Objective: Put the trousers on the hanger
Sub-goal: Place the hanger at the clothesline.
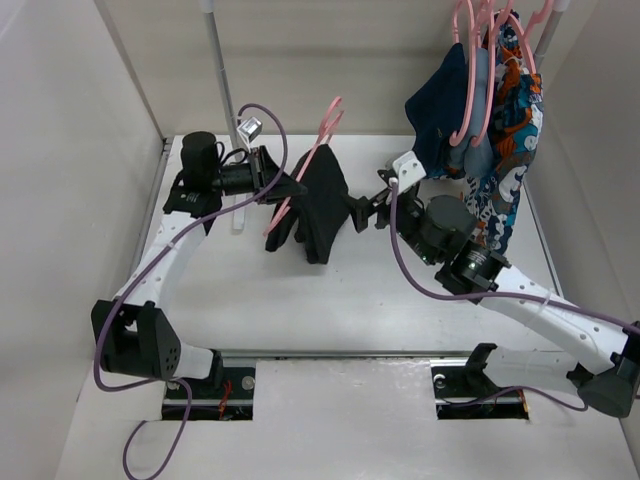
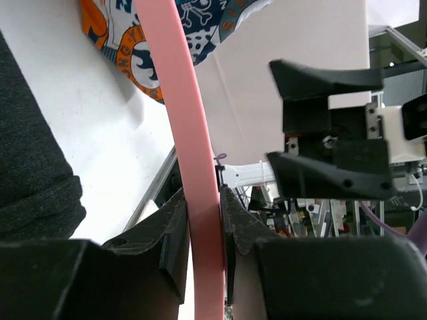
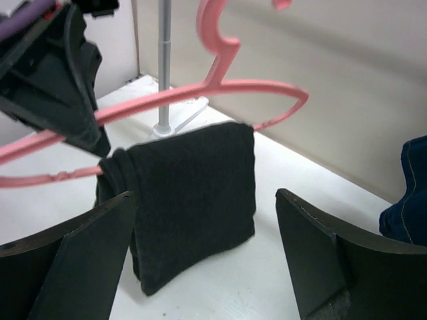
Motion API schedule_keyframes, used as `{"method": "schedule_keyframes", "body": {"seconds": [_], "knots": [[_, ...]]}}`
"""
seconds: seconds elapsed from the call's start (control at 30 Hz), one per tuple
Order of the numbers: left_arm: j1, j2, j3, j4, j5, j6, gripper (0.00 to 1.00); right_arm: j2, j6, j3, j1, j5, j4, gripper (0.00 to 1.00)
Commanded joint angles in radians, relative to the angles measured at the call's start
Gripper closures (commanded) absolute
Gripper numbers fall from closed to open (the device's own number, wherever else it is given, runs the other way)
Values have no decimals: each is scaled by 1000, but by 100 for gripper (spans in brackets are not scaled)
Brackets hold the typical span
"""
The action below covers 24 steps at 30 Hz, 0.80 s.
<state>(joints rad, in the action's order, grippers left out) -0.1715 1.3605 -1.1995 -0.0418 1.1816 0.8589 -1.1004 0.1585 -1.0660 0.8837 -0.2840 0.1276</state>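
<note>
The white worktop (image 1: 330,300) carries both arms at its near edge. At its far right corner a navy garment (image 1: 440,120) and a patterned garment (image 1: 510,130) hang on pink hangers. Near the middle, the black trousers (image 1: 318,205) hang folded over the lower bar of the pink hanger (image 1: 322,135), their lower edge hanging above the worktop. The left end effector (image 1: 288,188) is clamped on the hanger's bar. The right end effector (image 1: 360,212) sits just beside the trousers, fingers apart, holding nothing.

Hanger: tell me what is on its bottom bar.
The folded black trousers hang over the bottom bar of the hanger, hiding that stretch. The left gripper clamps the frame beside them.
</note>
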Motion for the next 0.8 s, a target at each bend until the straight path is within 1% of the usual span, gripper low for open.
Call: {"method": "schedule_keyframes", "body": {"seconds": [0.0,0.07,0.1,0.2,0.27,0.3,0.37,0.43,0.5,0.63,0.77], "knots": [[9,-21,-103,-259,41,25,100,22,13,-6,-2,29,-37,10],[9,-21,-130,-321,32,104,100,51,13,3,-2,19,-37,10],[9,-11,-144,-384,32,132,100,62,13,14,-2,5,-37,10],[30,-2,-210,-446,23,216,100,99,13,38,-2,-17,-48,10],[39,-1,-241,-457,3,256,100,114,13,51,-2,-27,-58,10],[49,-1,-265,-505,-17,305,100,128,13,61,-2,-37,-59,10],[59,-1,-293,-552,-39,362,100,140,13,72,-2,-37,-68,10],[72,21,-354,-608,-71,432,100,151,4,83,-2,-46,-68,10],[101,55,-424,-609,-102,456,100,151,4,83,-2,-46,-68,10],[124,120,-521,-618,-194,468,100,133,4,83,-2,-46,-68,10],[124,198,-609,-521,-290,394,100,123,4,74,-2,-46,-68,10]]}}
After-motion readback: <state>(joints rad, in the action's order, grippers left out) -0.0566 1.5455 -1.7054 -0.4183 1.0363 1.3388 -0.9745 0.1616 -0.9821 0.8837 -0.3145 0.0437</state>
